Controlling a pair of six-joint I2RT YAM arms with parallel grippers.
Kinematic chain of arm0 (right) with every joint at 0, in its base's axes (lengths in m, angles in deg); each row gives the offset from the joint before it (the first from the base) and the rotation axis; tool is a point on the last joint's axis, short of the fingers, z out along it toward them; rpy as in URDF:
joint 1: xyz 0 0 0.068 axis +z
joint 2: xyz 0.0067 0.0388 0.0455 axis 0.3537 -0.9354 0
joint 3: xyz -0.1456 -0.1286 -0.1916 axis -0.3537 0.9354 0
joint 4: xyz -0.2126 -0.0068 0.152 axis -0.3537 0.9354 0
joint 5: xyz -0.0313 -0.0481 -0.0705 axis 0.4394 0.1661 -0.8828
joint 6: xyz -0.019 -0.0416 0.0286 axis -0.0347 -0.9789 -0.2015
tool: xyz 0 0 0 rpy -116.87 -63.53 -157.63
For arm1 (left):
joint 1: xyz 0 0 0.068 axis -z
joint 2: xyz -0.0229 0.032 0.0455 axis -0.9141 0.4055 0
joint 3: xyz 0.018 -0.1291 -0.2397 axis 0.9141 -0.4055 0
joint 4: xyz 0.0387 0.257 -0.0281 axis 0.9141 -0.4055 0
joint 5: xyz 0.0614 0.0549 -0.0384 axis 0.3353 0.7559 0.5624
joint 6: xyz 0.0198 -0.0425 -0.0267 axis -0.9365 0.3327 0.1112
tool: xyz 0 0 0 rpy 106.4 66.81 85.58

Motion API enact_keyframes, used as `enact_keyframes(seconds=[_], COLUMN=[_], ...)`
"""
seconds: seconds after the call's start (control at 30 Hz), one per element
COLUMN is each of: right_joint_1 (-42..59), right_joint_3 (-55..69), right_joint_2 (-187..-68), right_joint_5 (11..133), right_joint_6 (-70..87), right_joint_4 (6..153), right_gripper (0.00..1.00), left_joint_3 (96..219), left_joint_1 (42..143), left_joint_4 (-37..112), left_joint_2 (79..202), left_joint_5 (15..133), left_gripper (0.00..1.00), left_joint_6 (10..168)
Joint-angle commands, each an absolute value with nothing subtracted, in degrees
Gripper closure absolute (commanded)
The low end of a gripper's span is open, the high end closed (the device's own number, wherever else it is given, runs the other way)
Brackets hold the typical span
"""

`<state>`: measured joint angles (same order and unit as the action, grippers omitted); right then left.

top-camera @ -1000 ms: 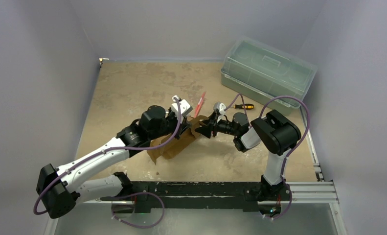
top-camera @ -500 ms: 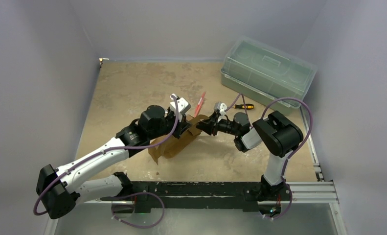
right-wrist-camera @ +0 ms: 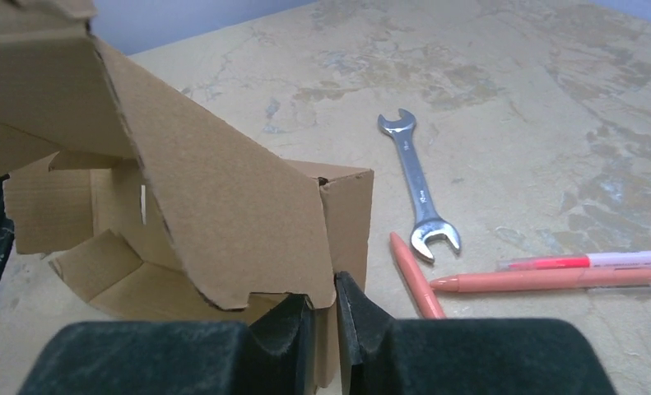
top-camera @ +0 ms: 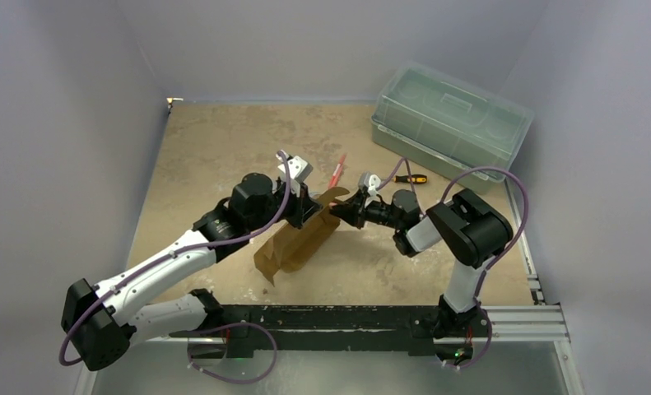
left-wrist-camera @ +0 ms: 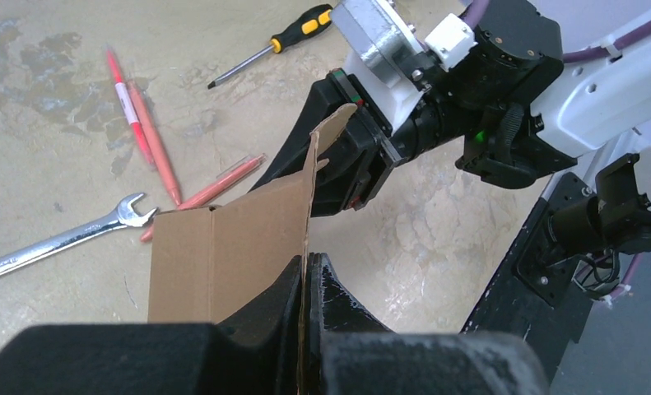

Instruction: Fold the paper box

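1. The paper box is found near the middle of the surface. It is partly folded and held at a slant, with its long axis running from 7 o'clock to 1 o'clock in the top view.
2. The left claw is closed tight on the box, and a thin upright panel is pinched edge-on between its fingers.
3. The right claw is drawn almost fully together. The lower corner of a raised flap at the box's 1 o'clock end is gripped between its fingers.
4. The two claws are seen facing each other, close together. The left one is at 9 o'clock of the right one.
5. A wrench and some red pens are seen lying flat on the surface just beyond the box, toward 12 o'clock.
6. A screwdriver is seen at 1 o'clock of the right claw, near a green-tinted bin.
7. The bin is set at 2 o'clock on the surface, lid on, well apart from the box.
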<state>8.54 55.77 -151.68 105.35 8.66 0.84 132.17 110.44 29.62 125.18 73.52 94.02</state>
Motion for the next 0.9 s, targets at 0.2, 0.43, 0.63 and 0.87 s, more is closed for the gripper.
enact_keyframes(seconds=[0.2, 0.43, 0.63, 0.87], right_joint_1=[9.1, 9.3, 9.4, 10.1], right_joint_3=[53.0, 41.9, 32.3, 26.5], right_joint_2=[-144.1, -137.5, -138.2, -140.5], right_joint_5=[102.4, 100.9, 98.6, 93.4], right_joint_6=[2.2, -10.0, -12.9, -15.8], right_joint_4=[12.7, 47.9, 70.9, 83.9], right_gripper=[0.95, 0.97, 0.98, 0.96], left_joint_3=[130.6, 131.4, 131.2, 130.3], left_joint_1=[103.7, 101.1, 100.9, 100.8], left_joint_4=[32.9, 28.9, 26.3, 25.3], left_joint_2=[122.9, 122.3, 122.9, 122.6], left_joint_5=[70.6, 72.9, 76.2, 78.7], left_gripper=[1.00, 1.00, 0.87, 0.67], left_joint_6=[103.0, 104.1, 104.2, 103.2])
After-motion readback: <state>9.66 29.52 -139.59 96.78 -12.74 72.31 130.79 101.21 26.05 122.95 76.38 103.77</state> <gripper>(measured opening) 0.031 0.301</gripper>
